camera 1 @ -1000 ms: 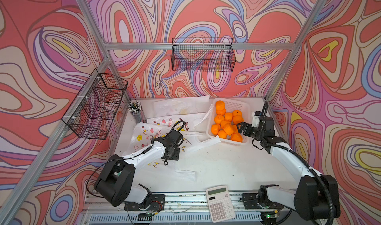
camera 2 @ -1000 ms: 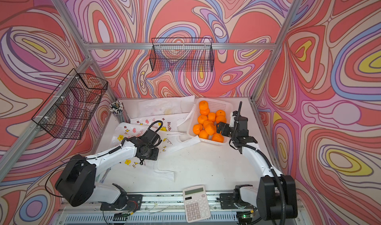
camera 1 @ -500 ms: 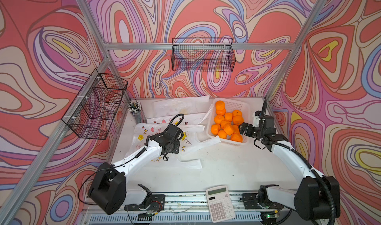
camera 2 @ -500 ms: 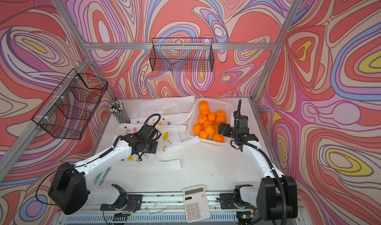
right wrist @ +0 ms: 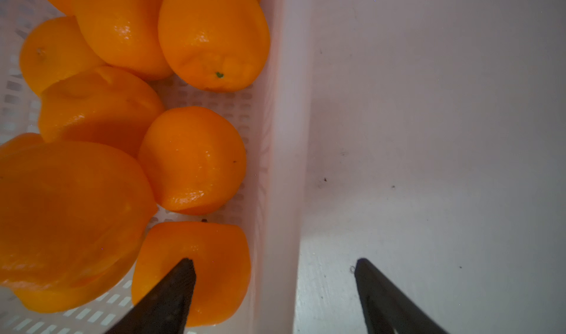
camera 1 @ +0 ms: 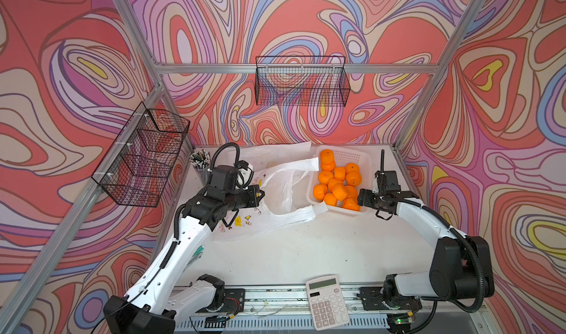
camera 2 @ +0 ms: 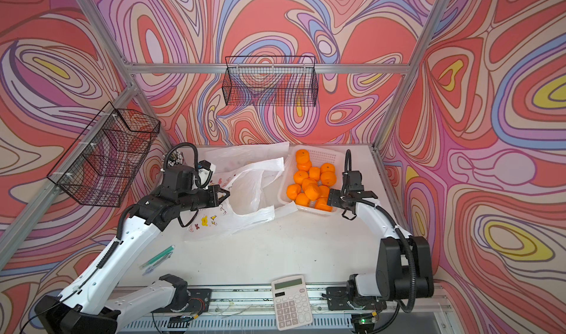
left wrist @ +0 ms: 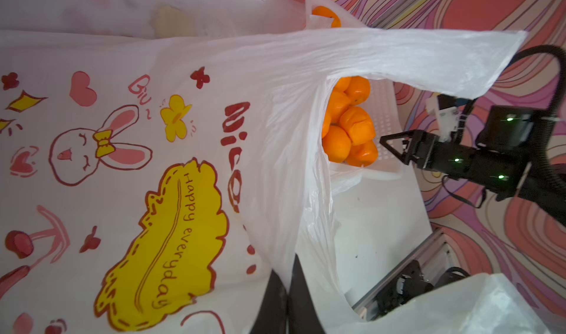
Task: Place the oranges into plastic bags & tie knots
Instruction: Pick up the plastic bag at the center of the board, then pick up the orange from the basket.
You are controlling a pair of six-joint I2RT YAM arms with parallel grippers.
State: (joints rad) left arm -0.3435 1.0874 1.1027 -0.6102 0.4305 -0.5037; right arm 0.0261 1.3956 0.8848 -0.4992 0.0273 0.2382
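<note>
L hand pinched shut on bag rim, mouth facing oranges, R hand open astride basket wall

White arm links w/ blk joints, ribbed blk cables, triangular jaws.

Oranges: about twelve, all in the white basket; they overlap, so the exact count is uncertain.
Plastic bags: two seen, beside the white basket.
White basket: one.
Wire baskets: two, on the walls.
Calculator: one.
Pen cup: one.
</note>
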